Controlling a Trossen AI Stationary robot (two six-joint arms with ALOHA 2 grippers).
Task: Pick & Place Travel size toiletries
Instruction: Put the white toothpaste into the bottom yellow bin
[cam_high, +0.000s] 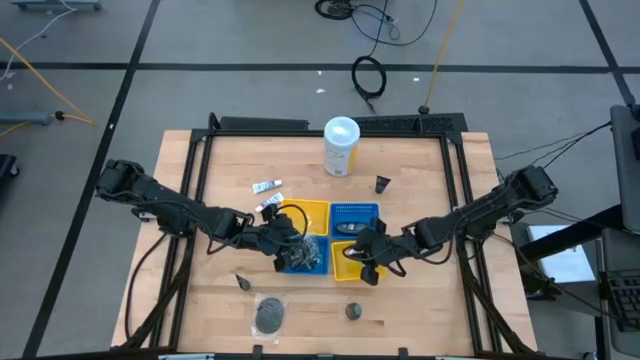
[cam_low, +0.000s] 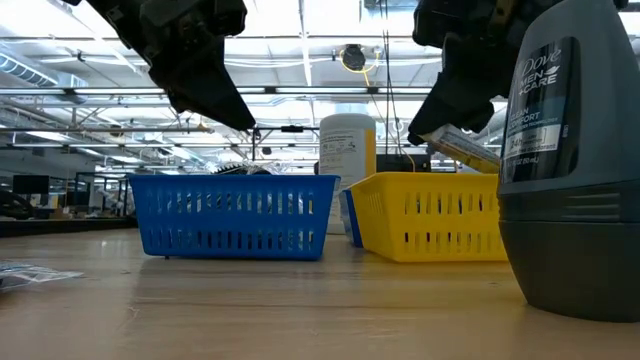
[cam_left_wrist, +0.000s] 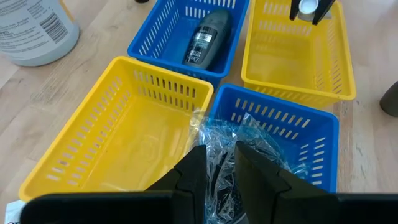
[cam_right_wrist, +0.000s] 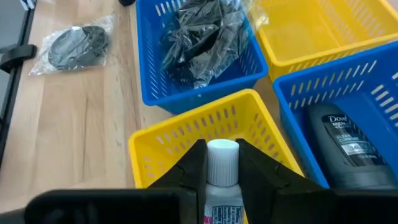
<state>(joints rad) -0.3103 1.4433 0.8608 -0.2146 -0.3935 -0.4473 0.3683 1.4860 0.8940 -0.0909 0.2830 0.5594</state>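
Four trays stand two by two at mid-table. My left gripper (cam_high: 291, 243) (cam_left_wrist: 220, 171) hovers above the near-left blue tray (cam_left_wrist: 323, 134), fingers a narrow gap apart, over dark mesh puffs in clear wrap (cam_left_wrist: 239, 152) (cam_right_wrist: 199, 37) lying inside it. In the low view nothing hangs from this gripper (cam_low: 245, 120). My right gripper (cam_high: 366, 254) (cam_right_wrist: 222, 177) is shut on a white tube (cam_right_wrist: 222, 168) above the near-right yellow tray (cam_right_wrist: 180, 134) (cam_low: 425, 215). Two more white tubes (cam_high: 267, 187) lie on the table left of the trays. My right gripper pinches the white tube by its cap (cam_right_wrist: 222, 155), between the two fingers, which lie across the tube. The cap end is about level with the fingertips. In the low view the tube (cam_low: 462, 148) is tilted and hangs clear above the yellow tray's rim.
A dark deodorant (cam_left_wrist: 205, 37) (cam_right_wrist: 342, 143) lies in the far-right blue tray; the far-left yellow tray (cam_left_wrist: 124, 143) shows nothing inside. A tall white canister (cam_high: 341, 146) stands behind the trays. Near the table's front lie a wrapped puff (cam_high: 270, 315), a grey deodorant (cam_high: 352, 312) (cam_low: 570, 200), small black pieces (cam_high: 241, 282).
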